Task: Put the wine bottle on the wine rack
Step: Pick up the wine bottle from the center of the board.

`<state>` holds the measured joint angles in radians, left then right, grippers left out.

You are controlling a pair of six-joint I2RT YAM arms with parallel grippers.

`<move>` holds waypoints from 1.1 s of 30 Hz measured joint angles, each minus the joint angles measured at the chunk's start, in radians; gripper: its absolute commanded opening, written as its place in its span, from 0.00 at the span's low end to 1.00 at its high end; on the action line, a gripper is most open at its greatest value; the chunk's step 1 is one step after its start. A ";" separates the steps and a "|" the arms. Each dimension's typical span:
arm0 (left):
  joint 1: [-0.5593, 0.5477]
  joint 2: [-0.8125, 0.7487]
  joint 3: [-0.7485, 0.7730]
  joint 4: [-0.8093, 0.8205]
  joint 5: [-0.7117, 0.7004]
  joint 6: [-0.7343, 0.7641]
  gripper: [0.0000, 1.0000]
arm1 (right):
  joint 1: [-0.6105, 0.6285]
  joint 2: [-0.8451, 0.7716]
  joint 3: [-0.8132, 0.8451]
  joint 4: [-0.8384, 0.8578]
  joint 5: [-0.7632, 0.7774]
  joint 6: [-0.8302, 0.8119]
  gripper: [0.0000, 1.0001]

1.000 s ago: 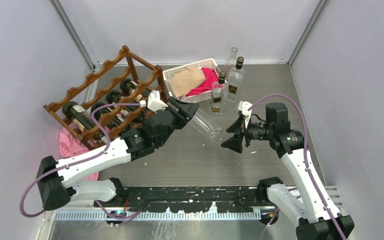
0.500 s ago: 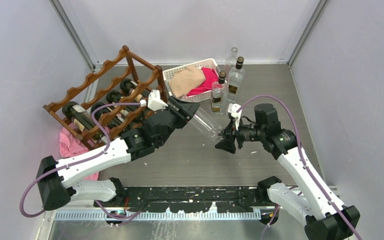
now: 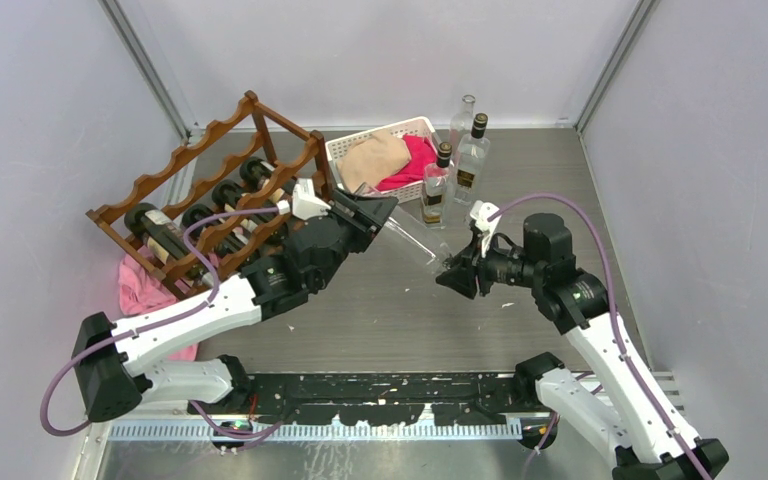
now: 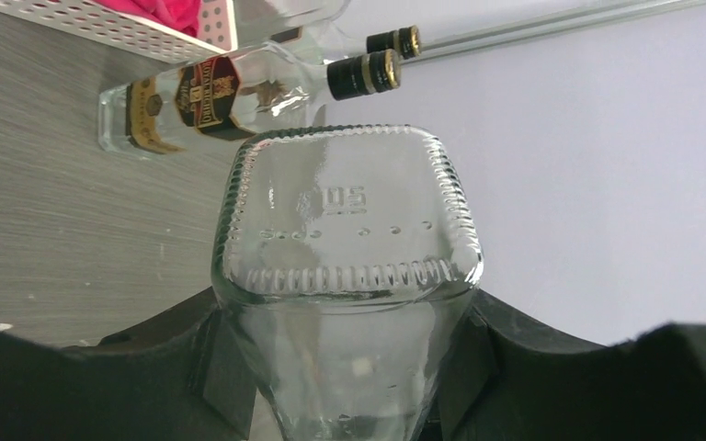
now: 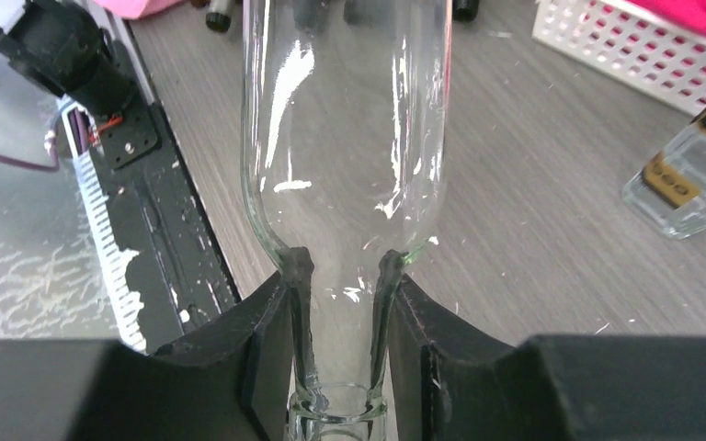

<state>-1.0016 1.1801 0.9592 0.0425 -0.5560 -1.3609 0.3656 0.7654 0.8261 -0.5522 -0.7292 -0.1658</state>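
Note:
A clear empty wine bottle (image 3: 412,243) hangs above the table between both arms, lying slanted. My left gripper (image 3: 365,216) is shut on its wide lower body; in the left wrist view the ribbed bottle base (image 4: 349,220) fills the space between the fingers (image 4: 170,358). My right gripper (image 3: 456,272) is shut on the neck; in the right wrist view the black pads (image 5: 271,349) press both sides of the bottle's neck (image 5: 340,317). The reddish-brown wine rack (image 3: 222,130) stands at the far left, behind the left arm, with dark bottles (image 3: 165,235) lying in it.
A white basket (image 3: 345,145) with tan and pink cloths sits behind the held bottle. Three bottles (image 3: 438,188) stand upright just right of it. A pink cloth (image 3: 138,285) lies by the rack's near foot. Grey walls close in both sides.
My right gripper closed on the bottle's neck. The left gripper kept its hold, and the bottle's body tilted up slightly.

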 measured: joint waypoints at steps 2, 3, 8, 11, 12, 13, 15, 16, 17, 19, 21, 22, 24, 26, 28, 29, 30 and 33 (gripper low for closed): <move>0.003 -0.002 -0.001 0.014 0.003 -0.021 0.57 | 0.000 -0.023 0.000 0.020 0.012 0.024 0.01; 0.003 -0.004 -0.001 0.016 0.003 -0.028 0.61 | 0.000 -0.030 0.000 0.027 0.016 0.034 0.01; 0.009 -0.008 -0.001 0.002 -0.001 -0.046 0.76 | 0.002 -0.037 0.000 0.069 0.024 0.084 0.01; 0.010 -0.008 -0.001 -0.017 -0.001 -0.046 0.82 | 0.002 -0.037 0.000 0.096 0.029 0.113 0.01; 0.010 -0.008 -0.001 -0.022 -0.001 -0.046 0.83 | 0.002 -0.037 0.000 0.103 0.031 0.121 0.01; 0.010 -0.008 -0.001 -0.031 -0.001 -0.046 0.85 | 0.002 -0.037 0.000 0.111 0.035 0.127 0.01; 0.010 -0.008 0.000 -0.056 -0.002 -0.046 0.88 | 0.002 -0.037 0.000 0.123 0.040 0.137 0.01; 0.010 -0.008 -0.001 -0.069 -0.003 -0.047 0.88 | 0.002 -0.037 0.000 0.130 0.043 0.144 0.01; 0.010 -0.008 -0.001 -0.080 -0.005 -0.046 0.88 | 0.002 -0.038 0.000 0.136 0.046 0.151 0.01; 0.010 -0.009 0.000 -0.099 -0.010 -0.047 0.89 | 0.002 -0.039 -0.001 0.140 0.053 0.165 0.01; 0.010 -0.011 0.000 -0.111 -0.013 -0.046 0.86 | 0.002 -0.040 -0.003 0.141 0.057 0.174 0.01; 0.010 -0.011 0.000 -0.114 -0.016 -0.046 0.83 | 0.002 -0.040 -0.006 0.143 0.058 0.178 0.01; 0.010 -0.011 0.000 -0.118 -0.016 -0.045 0.72 | 0.002 -0.040 -0.011 0.148 0.058 0.185 0.01; 0.010 -0.011 0.000 -0.122 -0.017 -0.042 0.36 | 0.001 -0.039 -0.014 0.154 0.051 0.188 0.01; 0.011 -0.010 -0.001 -0.090 -0.019 -0.065 0.03 | -0.002 -0.037 -0.020 0.154 0.048 0.177 0.01; 0.011 -0.010 -0.001 -0.060 -0.019 -0.076 0.00 | -0.002 -0.031 -0.024 0.143 0.050 0.164 0.01; 0.012 -0.011 0.001 -0.030 -0.018 -0.069 0.00 | -0.002 -0.021 -0.027 0.133 0.046 0.150 0.02; 0.014 -0.006 -0.001 -0.038 -0.018 -0.031 0.00 | -0.002 0.013 -0.027 0.110 0.034 0.113 0.12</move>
<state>-0.9871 1.1744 0.9585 0.0044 -0.5735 -1.3922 0.3634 0.7780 0.7990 -0.4419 -0.6952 -0.0525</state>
